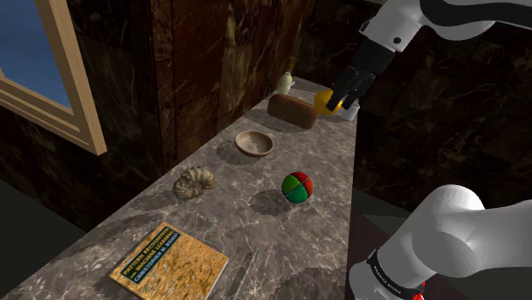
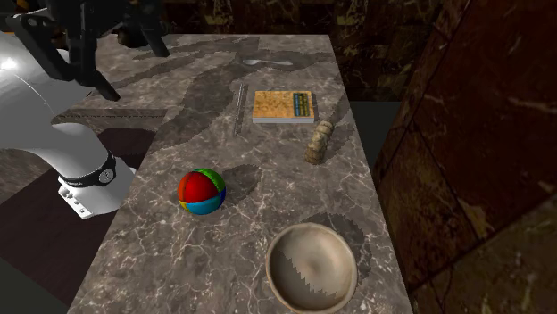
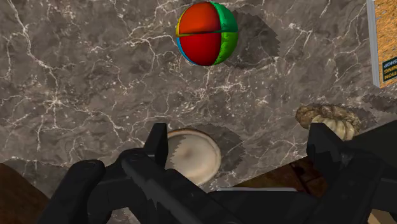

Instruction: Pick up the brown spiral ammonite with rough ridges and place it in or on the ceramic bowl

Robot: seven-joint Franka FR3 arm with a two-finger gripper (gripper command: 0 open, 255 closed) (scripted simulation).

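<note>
The brown ridged spiral ammonite (image 1: 194, 181) lies on the grey marble counter (image 1: 247, 226) near its wall-side edge, between the bowl and a book. It also shows as the ammonite (image 2: 320, 143) and, past one fingertip, the ammonite (image 3: 327, 118). The tan round bowl (image 1: 255, 152) stands empty farther along; the bowl (image 2: 312, 268) is nearest the second exterior camera. My gripper (image 1: 343, 103) hangs open and empty high above the counter's far end, well away from the ammonite. In the wrist view the gripper (image 3: 242, 143) looks down with the bowl (image 3: 194, 156) just beside one finger.
A red, green and blue ball (image 1: 297, 187) sits mid-counter near the open edge. An orange-covered book (image 1: 169, 261) lies at the near end, a thin rod (image 2: 239, 109) beside it. A brown block (image 1: 293, 110), a bottle (image 1: 287, 81) and a yellow object (image 1: 322, 100) crowd the far end.
</note>
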